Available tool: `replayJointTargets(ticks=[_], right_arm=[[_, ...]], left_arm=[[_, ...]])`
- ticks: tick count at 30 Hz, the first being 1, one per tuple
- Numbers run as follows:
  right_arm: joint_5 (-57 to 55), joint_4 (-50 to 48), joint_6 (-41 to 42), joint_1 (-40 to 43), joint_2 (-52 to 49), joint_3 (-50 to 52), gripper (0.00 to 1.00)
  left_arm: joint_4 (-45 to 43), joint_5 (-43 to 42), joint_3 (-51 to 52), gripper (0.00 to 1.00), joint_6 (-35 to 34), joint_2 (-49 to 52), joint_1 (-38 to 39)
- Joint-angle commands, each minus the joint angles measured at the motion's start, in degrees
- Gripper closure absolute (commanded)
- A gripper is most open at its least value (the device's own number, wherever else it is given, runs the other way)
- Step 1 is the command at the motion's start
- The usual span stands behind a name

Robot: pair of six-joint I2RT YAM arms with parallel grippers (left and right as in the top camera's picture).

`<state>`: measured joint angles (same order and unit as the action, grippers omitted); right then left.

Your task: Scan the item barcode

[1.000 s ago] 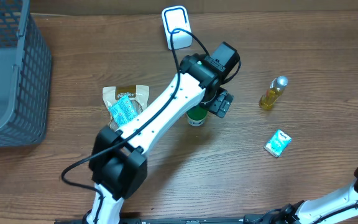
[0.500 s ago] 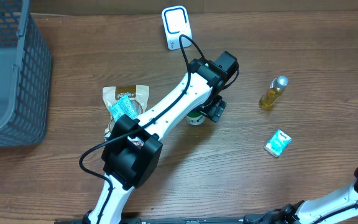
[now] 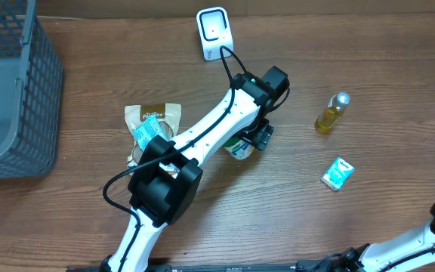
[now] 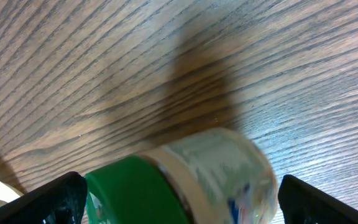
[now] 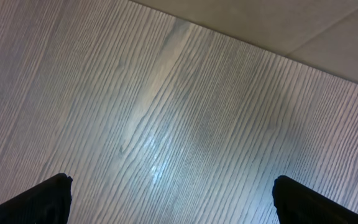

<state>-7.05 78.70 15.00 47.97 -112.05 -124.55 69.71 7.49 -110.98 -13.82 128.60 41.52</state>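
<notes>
Since a barcode can only be read once the item is carried to the scanner (image 3: 213, 30), the left gripper (image 4: 191, 200) is poised over the green-capped jar (image 4: 185, 177) with its jaws spread wide and nothing gripped. In the left wrist view the jar is seen between the jaws, tilted, cap toward 8 o'clock and labelled body toward 3 o'clock; contact cannot be told. Overhead, the scanner is found at 11 o'clock from the jar. The right gripper (image 5: 182, 202) is held wide and empty over bare table (image 5: 166, 93).

Grey basket (image 3: 45, 83), snack pouch (image 3: 154, 113), yellow bottle (image 3: 329, 115), teal packet (image 3: 337, 174)
</notes>
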Motion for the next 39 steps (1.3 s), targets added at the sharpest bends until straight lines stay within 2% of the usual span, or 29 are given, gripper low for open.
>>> replayJointTargets(ticks=[1, 8, 13, 22, 29, 32, 36, 39], right_arm=[[-0.3, -0.2, 0.0, 0.0, 0.8, -0.5, 0.0], [-0.3, -0.2, 0.0, 0.0, 0.8, -0.5, 0.0], [-0.3, -0.2, 0.0, 0.0, 0.8, -0.5, 0.0], [-0.3, -0.2, 0.0, 0.0, 0.8, -0.5, 0.0], [-0.3, -0.2, 0.0, 0.0, 0.8, -0.5, 0.0], [-0.3, -0.2, 0.0, 0.0, 0.8, -0.5, 0.0], [-0.3, -0.2, 0.0, 0.0, 0.8, -0.5, 0.0], [-0.3, -0.2, 0.0, 0.0, 0.8, -0.5, 0.0]], left_arm=[[0.6, -1.1, -1.5, 0.0, -1.6, 0.3, 0.1], [3.4, -5.0, -3.3, 0.0, -1.6, 0.0, 0.3], [7.2, -1.1, -5.7, 0.0, -2.8, -0.9, 0.2], [8.5, 2.9, -6.2, 0.0, -3.9, -9.4, 0.1], [17.5, 5.2, -5.4, 0.0, -2.7, -10.2, 0.1], [19.8, 5.7, -4.1, 0.0, -5.0, -10.2, 0.0], [21.9, 9.8, -3.1, 0.0, -12.0, -10.2, -0.6], [22.9, 10.3, -3.1, 0.0, -12.8, -10.2, -0.8]])
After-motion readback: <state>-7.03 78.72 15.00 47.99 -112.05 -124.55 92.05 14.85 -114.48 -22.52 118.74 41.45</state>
